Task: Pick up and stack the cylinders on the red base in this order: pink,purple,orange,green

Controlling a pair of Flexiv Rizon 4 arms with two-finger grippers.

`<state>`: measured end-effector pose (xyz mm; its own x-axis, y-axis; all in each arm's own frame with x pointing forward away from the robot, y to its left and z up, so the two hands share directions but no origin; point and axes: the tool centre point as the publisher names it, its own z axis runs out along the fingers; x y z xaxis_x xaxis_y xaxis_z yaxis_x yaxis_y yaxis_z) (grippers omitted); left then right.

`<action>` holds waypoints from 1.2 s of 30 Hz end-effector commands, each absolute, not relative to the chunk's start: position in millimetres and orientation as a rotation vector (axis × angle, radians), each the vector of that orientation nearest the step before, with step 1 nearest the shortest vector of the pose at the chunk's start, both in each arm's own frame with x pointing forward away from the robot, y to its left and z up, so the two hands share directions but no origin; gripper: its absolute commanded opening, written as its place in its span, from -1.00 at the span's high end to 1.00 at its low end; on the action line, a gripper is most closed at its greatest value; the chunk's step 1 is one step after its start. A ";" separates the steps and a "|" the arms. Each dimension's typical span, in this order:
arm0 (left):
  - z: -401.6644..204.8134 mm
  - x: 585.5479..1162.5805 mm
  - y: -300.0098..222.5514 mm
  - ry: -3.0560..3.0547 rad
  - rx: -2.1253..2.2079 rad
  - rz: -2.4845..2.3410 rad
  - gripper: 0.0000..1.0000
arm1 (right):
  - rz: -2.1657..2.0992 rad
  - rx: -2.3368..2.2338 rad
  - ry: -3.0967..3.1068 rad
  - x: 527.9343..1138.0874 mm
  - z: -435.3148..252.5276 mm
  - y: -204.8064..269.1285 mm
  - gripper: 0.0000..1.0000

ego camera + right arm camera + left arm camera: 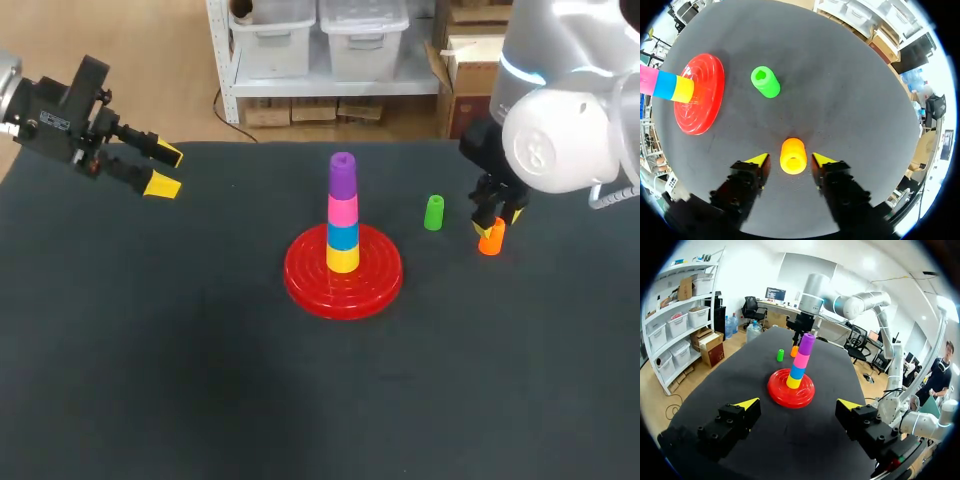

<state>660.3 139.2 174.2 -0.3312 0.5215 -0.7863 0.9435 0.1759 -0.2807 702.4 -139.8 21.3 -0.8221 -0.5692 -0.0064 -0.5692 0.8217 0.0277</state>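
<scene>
The red base (300,285) stands mid-table with yellow, blue, pink (343,210) and purple (342,172) cylinders stacked on its peg. The orange cylinder (793,156) stands upright at the right, between the fingers of my right gripper (787,160); narrow gaps show on both sides, so the gripper is open around it. The green cylinder (765,81) stands ahead of that gripper, between it and the base (700,100). My left gripper (165,170) hangs open and empty over the table's far left; in its wrist view the stack (807,342) lies ahead.
The dark table (200,380) is bare in front of and left of the base. The green cylinder (433,213) stands close beside the orange one (490,240), between my right arm and the stack.
</scene>
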 end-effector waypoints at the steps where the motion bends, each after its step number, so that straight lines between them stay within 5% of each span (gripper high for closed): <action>1: 173.3 662.0 140.1 1.928 1.380 -1.052 -1.00 | -0.045 0.932 -3.005 698.9 19.2 -140.2 0.36; 2: 173.3 662.0 140.1 1.928 1.380 -1.052 -1.00 | -0.045 0.931 -3.005 698.3 18.7 -140.2 0.55; 3: 173.3 662.0 140.1 1.928 1.380 -1.052 -1.00 | -0.043 0.928 -3.006 698.0 18.4 -140.2 0.93; 4: 173.3 662.0 140.1 1.928 1.380 -1.052 -1.00 | -0.039 0.922 -3.011 697.0 18.9 -140.4 1.00; 12: 173.3 662.0 140.1 1.928 1.380 -1.052 -1.00 | 0.018 1.019 -3.038 708.0 75.7 -125.7 1.00; 24: 173.3 662.0 140.1 1.928 1.380 -1.052 -1.00 | -0.086 1.832 -2.618 755.4 205.8 -18.8 1.00; 36: 173.3 662.0 140.1 1.928 1.380 -1.052 -1.00 | 0.020 2.199 -2.272 736.8 237.4 46.3 1.00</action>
